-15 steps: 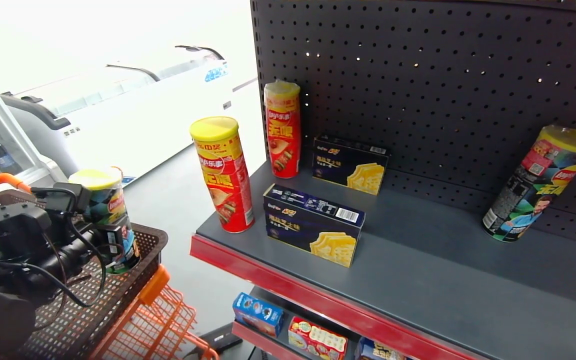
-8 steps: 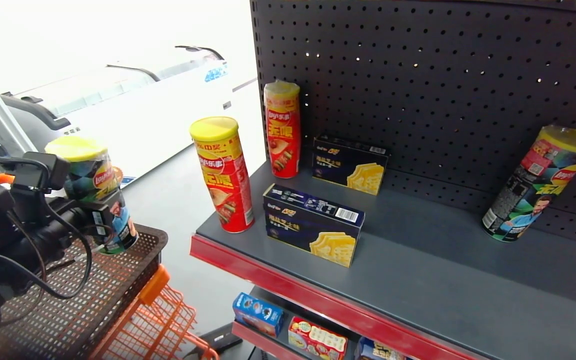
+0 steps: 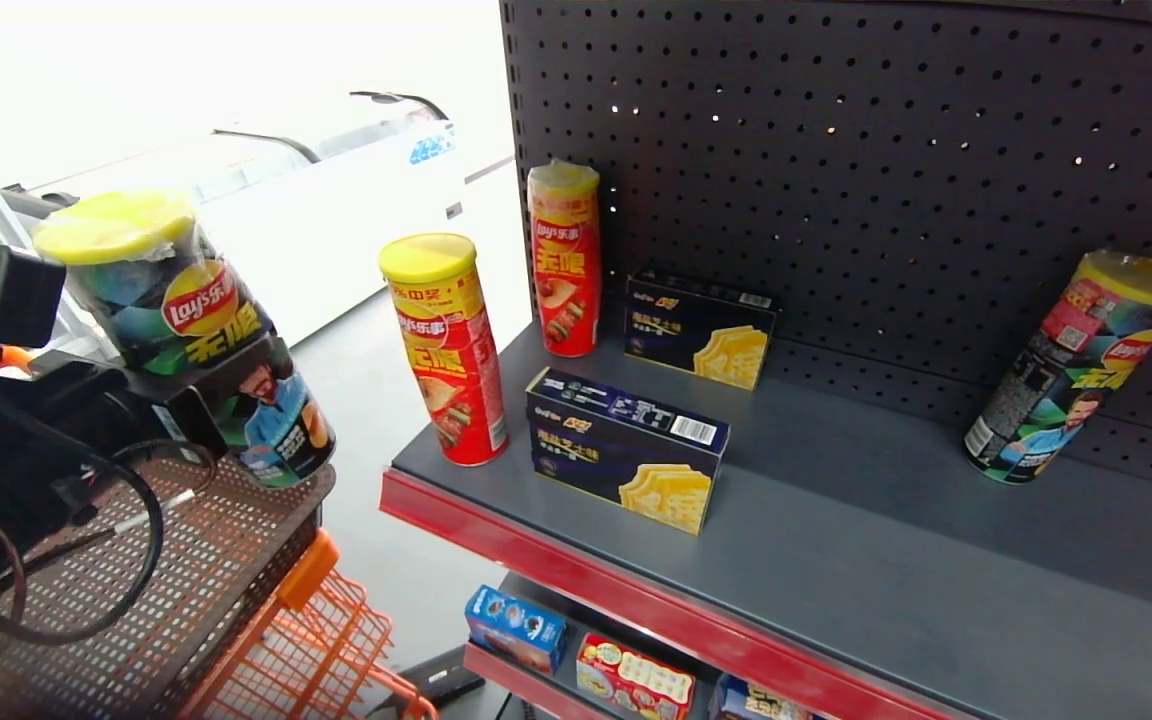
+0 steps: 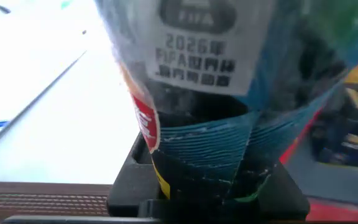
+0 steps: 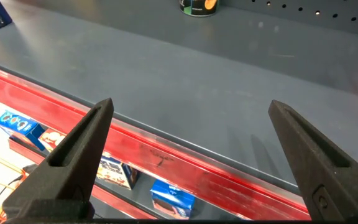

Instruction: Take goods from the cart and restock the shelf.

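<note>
The left jaws are clamped on the lower body of a dark chip can [image 3: 191,335] with a yellow lid and hold it clear above the cart's brown mesh basket [image 3: 136,600], off the shelf's left end. The can tilts, its lid leaning away from the shelf. The right jaws stand wide apart with nothing between them, hanging over the shelf's red front edge [image 5: 185,152].

On the grey shelf [image 3: 836,560], a red can [image 3: 446,350] stands by the front-left corner and a second red can [image 3: 564,260] stands at the back-left, against the pegboard. Two dark blue boxes sit just beside them, one [image 3: 626,450] towards the front and one [image 3: 701,330] at the back. Towards the right end, a matching dark can [image 3: 1076,365] stands upright near the pegboard.

As I judge it, the task is in mid-carry. One item is out of the cart [image 3: 266,620] and not yet on the shelf, and the bare stretch between the boxes and the upright dark can looks like the natural spot. I cannot tell whether more goods are left in the cart.

The left wrist view adds the grip at close range: the can [image 4: 216,93] is seated between black jaws, with the shelf's red edge beyond. The right wrist view adds the goods on the lower shelf [image 5: 173,199] and the upright dark can's base [image 5: 197,6]. The head view gives the whole layout.
</note>
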